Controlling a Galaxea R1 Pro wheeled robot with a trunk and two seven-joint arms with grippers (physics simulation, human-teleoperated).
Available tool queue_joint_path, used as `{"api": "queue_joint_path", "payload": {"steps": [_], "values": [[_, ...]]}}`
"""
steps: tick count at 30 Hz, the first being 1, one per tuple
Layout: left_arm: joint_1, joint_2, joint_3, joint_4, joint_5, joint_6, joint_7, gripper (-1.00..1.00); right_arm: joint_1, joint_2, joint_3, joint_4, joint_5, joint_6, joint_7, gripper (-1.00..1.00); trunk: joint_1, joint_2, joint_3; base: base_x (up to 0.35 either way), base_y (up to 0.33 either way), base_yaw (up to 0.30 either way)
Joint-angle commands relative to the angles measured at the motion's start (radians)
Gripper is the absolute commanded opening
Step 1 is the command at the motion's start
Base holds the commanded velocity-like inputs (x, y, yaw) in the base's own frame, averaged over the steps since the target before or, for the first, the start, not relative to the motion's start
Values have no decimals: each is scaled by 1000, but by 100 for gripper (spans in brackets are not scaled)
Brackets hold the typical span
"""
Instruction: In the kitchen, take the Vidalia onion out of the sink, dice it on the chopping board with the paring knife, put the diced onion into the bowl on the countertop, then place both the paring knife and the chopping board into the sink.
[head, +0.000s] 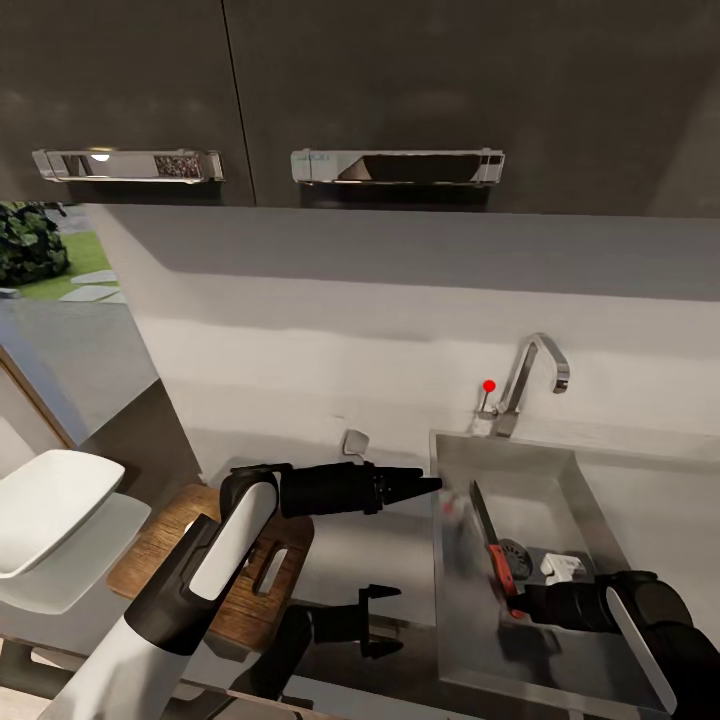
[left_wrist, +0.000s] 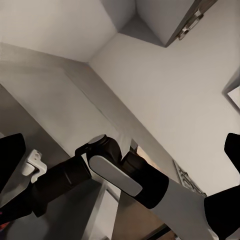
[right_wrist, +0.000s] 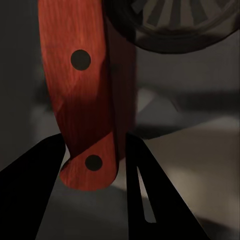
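The paring knife (head: 492, 545) lies tilted in the sink (head: 600, 500), its grey blade toward the back wall and its red-orange handle (right_wrist: 82, 95) beside the round drain (head: 517, 556). My right gripper (head: 522, 604) reaches into the basin and is shut on the handle's end, one finger on each side (right_wrist: 95, 140). My left gripper (head: 392, 620) hangs open and empty above the countertop's (head: 370, 550) front edge, between the chopping board (head: 155, 550) and the sink. The board lies on the counter, partly under my left arm. The white bowl (head: 50, 510) stands at the far left. The onion is out of view.
The chrome faucet (head: 530, 380) with its red knob (head: 489, 385) rises behind the sink. A small white object (head: 560, 568) lies by the drain, and a small pale one (head: 355, 440) sits at the wall. Dark upper cabinets with chrome handles (head: 400, 165) hang overhead.
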Motion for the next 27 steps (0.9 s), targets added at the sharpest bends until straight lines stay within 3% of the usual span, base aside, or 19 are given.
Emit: {"api": "queue_joint_path", "payload": {"steps": [1,18,19,27], "values": [[-1,0,0,0,3,5,0,100,-1,0,-1,0,-4,6,0,-100,0,-1,-1,0,0,0],[-1,0,0,0,3,5,0,100,-1,1,0,5,1,6,-6,-100,0,-1,-1,0,0,0],[-1,0,0,0,3,5,0,100,-1,1,0,5,2,6,-7,100,0,-1,-1,0,0,0],[-1,0,0,0,3,5,0,100,-1,1,1,4,2,6,-8,100,0,-1,-1,0,0,0]]}}
